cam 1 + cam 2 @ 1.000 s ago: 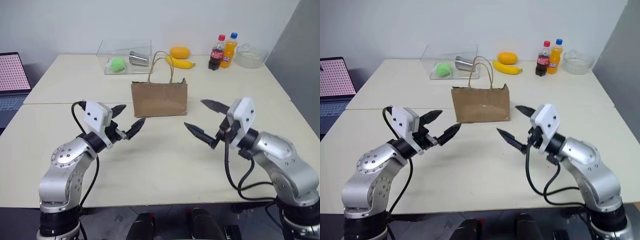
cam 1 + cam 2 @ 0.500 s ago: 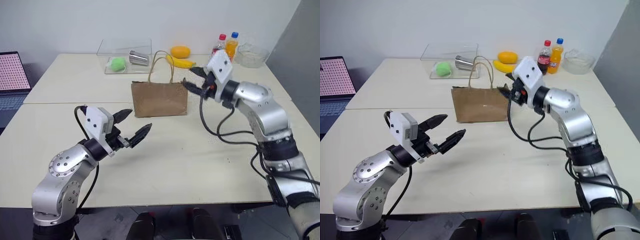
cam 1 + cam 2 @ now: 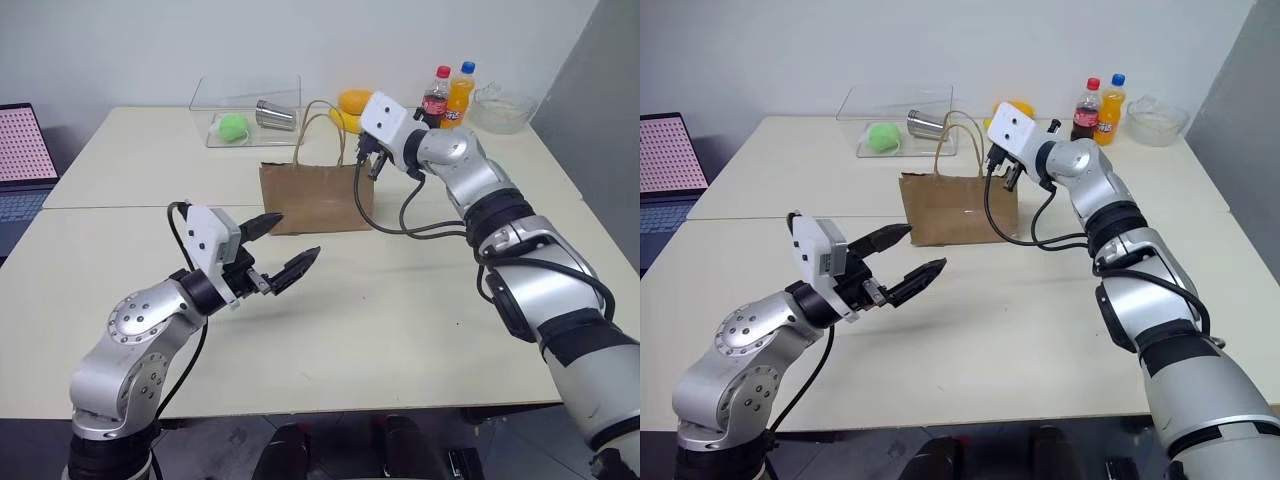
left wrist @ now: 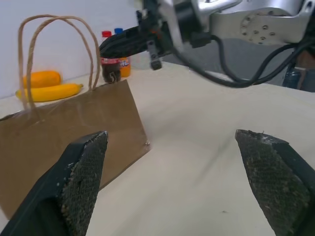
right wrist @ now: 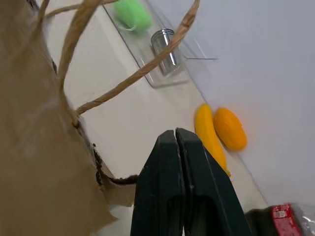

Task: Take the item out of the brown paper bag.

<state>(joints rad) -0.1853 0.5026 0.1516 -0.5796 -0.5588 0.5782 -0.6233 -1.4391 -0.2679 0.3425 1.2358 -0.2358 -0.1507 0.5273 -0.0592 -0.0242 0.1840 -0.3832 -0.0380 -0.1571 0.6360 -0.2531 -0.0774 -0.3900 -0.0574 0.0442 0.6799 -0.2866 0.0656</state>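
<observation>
While the brown paper bag (image 3: pixel 316 198) stands upright on the tabletop (image 3: pixel 400 300), the right tool (image 3: pixel 371 163) sits at its upper right corner, fingers pressed together on the bag's upper edge. The left tool (image 3: pixel 280 250) hovers before the bag, spread wide, empty.

My right gripper (image 5: pixel 176 142) is now up at the top right corner of the creased kraft-brown paper bag (image 3: pixel 315 198), its black fingers (image 5: pixel 165 167) pressed together.

Paper bag (image 3: pixel 316 198) before banana (image 3: pixel 345 121), left of bottles (image 3: pixel 445 98)
</observation>
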